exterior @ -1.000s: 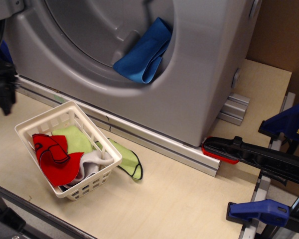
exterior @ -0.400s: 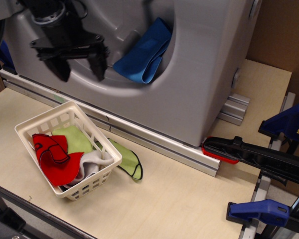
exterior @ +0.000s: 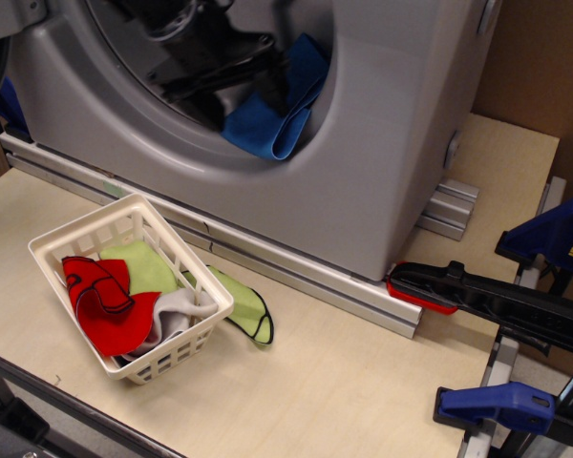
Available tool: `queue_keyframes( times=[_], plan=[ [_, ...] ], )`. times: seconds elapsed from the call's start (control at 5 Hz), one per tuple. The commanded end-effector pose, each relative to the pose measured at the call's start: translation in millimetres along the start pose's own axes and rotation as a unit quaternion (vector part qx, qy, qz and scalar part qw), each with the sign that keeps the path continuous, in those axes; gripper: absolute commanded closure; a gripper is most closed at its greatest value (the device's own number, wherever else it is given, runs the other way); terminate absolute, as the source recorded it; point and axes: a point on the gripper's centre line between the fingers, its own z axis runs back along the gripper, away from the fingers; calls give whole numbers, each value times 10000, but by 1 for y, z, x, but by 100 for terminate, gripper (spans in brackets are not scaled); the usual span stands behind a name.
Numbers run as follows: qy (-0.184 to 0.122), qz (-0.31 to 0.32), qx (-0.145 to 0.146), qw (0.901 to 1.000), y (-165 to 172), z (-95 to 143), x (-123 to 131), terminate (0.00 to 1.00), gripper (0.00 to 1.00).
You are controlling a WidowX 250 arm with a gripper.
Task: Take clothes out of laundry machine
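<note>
The bright blue cloth point(exterior: 272, 124) lies folded in the round drum opening of the silver-grey laundry machine point(exterior: 392, 143), draped over the lower right rim. My gripper point(exterior: 241, 93) is dark and motion-blurred inside the opening. It sits over the upper left part of the cloth. Its jaws look spread, one finger left of the cloth and one on its top. I cannot tell whether it touches the cloth.
A white slatted basket point(exterior: 48, 250) stands on the wooden table in front of the machine, holding a red cloth point(exterior: 105, 301). A lime-green cloth point(exterior: 246, 307) lies on the table by the basket's right side. A black and red clamp point(exterior: 497, 296) and blue clamps point(exterior: 501, 405) sit at the right.
The gripper has swung from the far left, across the machine's front, right and up into the drum opening onto the blue cloth. The cloth's upper left part is now covered.
</note>
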Motion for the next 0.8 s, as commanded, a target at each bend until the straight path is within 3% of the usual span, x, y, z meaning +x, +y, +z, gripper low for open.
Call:
queue_keyframes(
  times=[0.0,0.2,0.4,0.6],
  plan=[
    [112,369,-415,9984,-19,-4,27,0,0],
    [403,359,-251,9982,-6,-20,20,0,0],
    [650,288,-290,9970,-3,-27,15,0,0],
    [677,126,-118,9976,-1,-27,14,0,100]
  ],
)
